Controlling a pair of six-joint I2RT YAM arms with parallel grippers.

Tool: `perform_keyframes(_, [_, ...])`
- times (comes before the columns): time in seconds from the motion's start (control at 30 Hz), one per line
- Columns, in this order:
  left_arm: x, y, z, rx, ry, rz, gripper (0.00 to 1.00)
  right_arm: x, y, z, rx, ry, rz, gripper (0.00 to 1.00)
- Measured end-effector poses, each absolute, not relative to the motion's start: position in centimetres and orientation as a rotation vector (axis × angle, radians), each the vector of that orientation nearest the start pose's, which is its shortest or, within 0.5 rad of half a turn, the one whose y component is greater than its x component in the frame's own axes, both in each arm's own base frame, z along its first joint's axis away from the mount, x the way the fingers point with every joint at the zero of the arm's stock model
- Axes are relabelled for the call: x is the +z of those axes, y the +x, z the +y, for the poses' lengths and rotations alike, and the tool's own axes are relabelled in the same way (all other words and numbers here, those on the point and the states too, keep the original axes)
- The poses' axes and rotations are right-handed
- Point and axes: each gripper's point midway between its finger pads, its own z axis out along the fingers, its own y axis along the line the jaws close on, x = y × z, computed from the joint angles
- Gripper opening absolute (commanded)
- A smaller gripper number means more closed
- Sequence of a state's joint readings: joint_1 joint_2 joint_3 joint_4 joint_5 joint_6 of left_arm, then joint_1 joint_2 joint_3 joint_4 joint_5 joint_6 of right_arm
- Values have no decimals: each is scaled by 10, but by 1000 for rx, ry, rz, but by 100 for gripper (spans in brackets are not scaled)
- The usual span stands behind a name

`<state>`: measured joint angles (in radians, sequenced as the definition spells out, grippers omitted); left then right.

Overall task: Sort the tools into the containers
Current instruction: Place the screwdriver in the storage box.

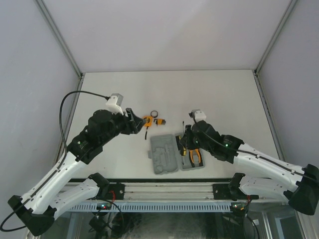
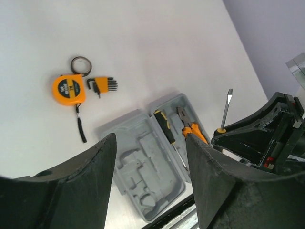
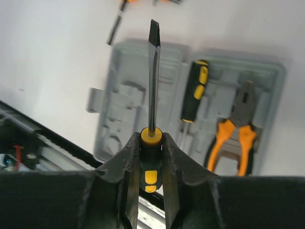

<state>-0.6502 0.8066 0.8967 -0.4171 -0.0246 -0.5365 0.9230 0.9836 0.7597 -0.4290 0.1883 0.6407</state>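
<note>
I'm clenching screwdriver (image 3: 153, 81) by handle in right gripper (image 3: 151, 143), blade pointing ahead, likely for dropping into case (image 3: 121, 100) recess lying below. My left gripper (image 2: 150, 139) hanging spread, empty; tape (image 2: 69, 89), hex keys (image 2: 102, 85), ring (image 2: 80, 64) lying ahead-left, awaiting pickup.

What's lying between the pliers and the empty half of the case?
A black-and-yellow screwdriver, in the same half as the pliers; the left wrist view shows it.

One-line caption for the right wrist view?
Right tool grips a screwdriver near the open grey case holding another screwdriver and pliers.
</note>
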Motion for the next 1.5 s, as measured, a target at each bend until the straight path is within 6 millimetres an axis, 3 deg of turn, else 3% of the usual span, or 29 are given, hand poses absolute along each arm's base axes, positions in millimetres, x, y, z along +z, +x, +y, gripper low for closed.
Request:
perform_keyframes(0.5, [239,233,-170,-618,83,2074,65,75,183,208,231,-329,2624,0])
perform_keyframes(1.1, [226,238,-155,-496,99,2092,65,42,186,209,154,-333,2709,3])
perform_keyframes(1.5, [224,240,-153,-485,101,2099,65,32,184,211,141,-321,2748,23])
